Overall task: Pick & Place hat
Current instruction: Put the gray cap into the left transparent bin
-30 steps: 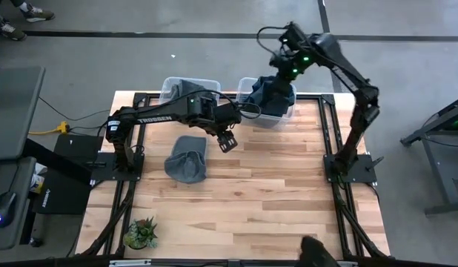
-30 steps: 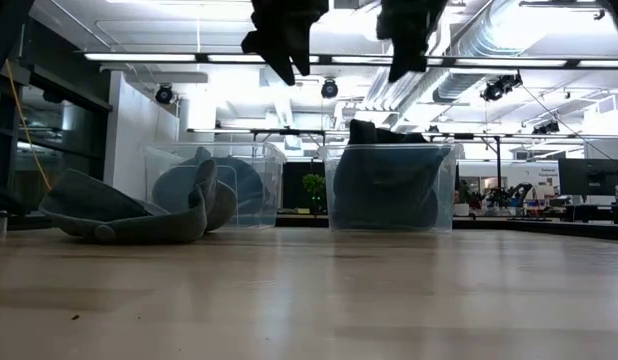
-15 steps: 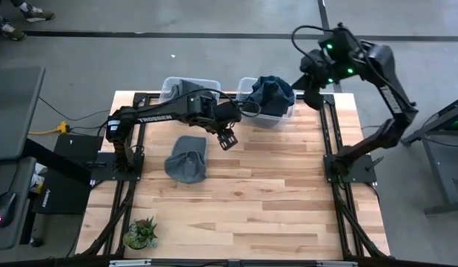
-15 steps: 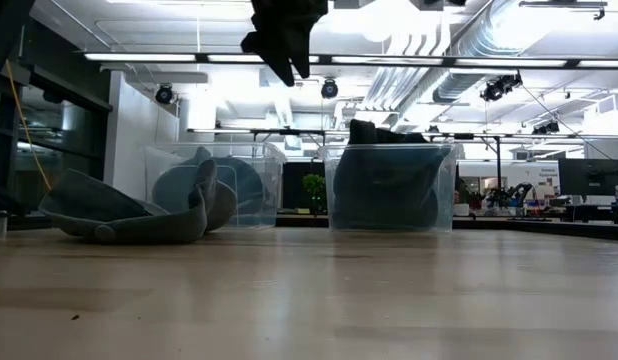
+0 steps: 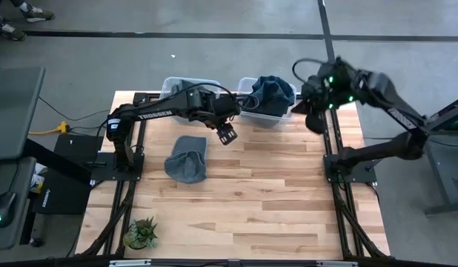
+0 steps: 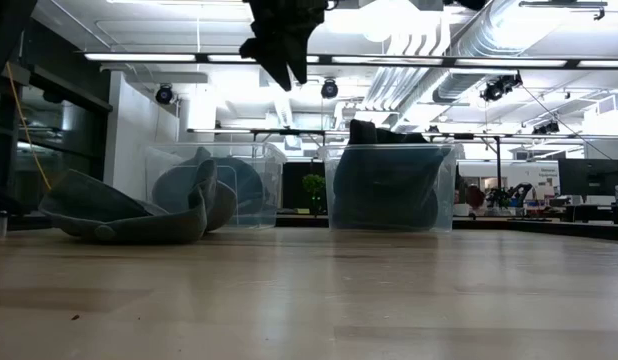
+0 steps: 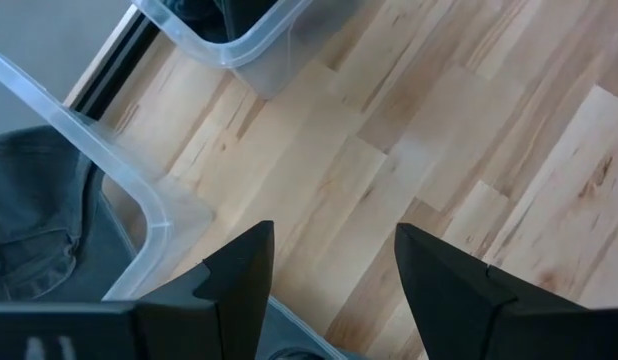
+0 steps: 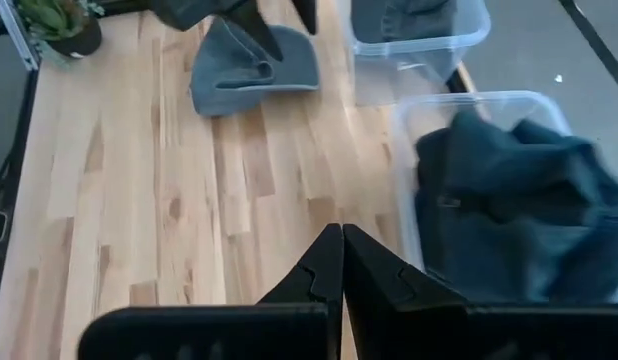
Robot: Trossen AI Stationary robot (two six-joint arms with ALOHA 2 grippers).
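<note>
A grey hat [image 5: 187,158] lies flat on the table, crown down; it also shows low on the left [image 6: 129,215] and in the right wrist view [image 8: 251,62]. My left gripper [image 5: 227,133] hangs open in the air right of it, near the two clear bins [image 7: 334,270] and high above the table [image 6: 284,40]. My right gripper [image 5: 316,119] is shut and holds nothing; it hangs past the right bin near the table's far right corner [image 8: 341,262]. Dark blue hats [image 5: 272,90] fill the right bin.
The left clear bin [image 5: 186,90] holds grey hats, and the right clear bin [image 5: 267,110] stands beside it on the far edge. A small potted plant [image 5: 141,233] sits at the near left corner. Bare wood stretches across the near and right part [image 5: 288,193].
My right arm has drawn back from above the right bin toward the table's right edge and risen beside the far right corner, leaving the low view. My left gripper has shifted a little toward the far edge.
</note>
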